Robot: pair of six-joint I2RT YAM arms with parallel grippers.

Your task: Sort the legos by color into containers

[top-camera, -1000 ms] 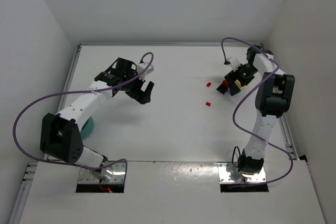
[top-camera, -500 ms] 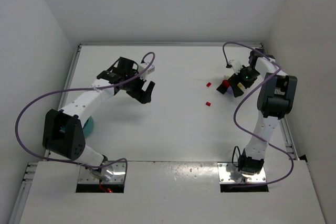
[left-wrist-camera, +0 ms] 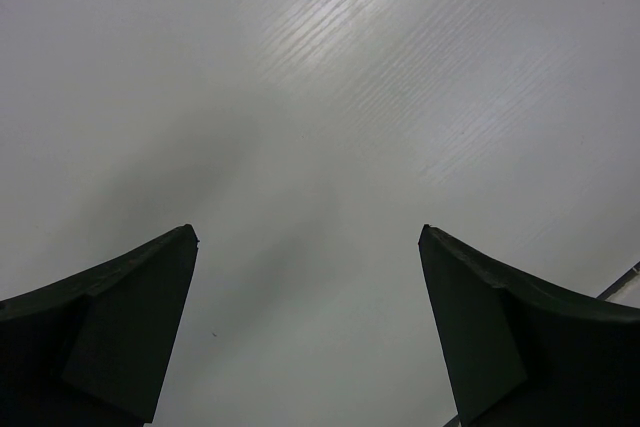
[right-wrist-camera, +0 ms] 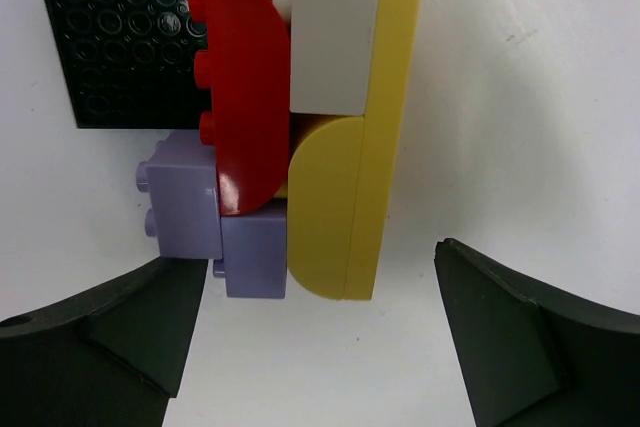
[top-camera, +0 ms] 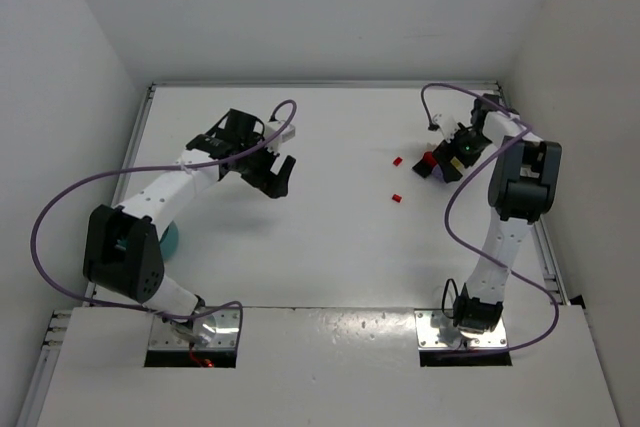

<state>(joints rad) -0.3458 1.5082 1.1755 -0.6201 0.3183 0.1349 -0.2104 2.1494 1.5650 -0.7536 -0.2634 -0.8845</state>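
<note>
The right pincer [right-wrist-camera: 318,282] stood spread wide just above a tight cluster of legos [right-wrist-camera: 300,127] — red, yellow, white and lilac beside a black plate. Two loose red bricks [top-camera: 397,161] lay nearby on the bench [top-camera: 330,247]. The left pincer [left-wrist-camera: 308,237], also spread, hung over the bench — the teal bowl [top-camera: 171,239] sat half hidden under that arm.

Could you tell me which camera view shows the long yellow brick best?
The right wrist view: the yellow brick lies close, sharp and whole there. In the top external view the right tool hides part of it. The left wrist view shows only table.
</note>
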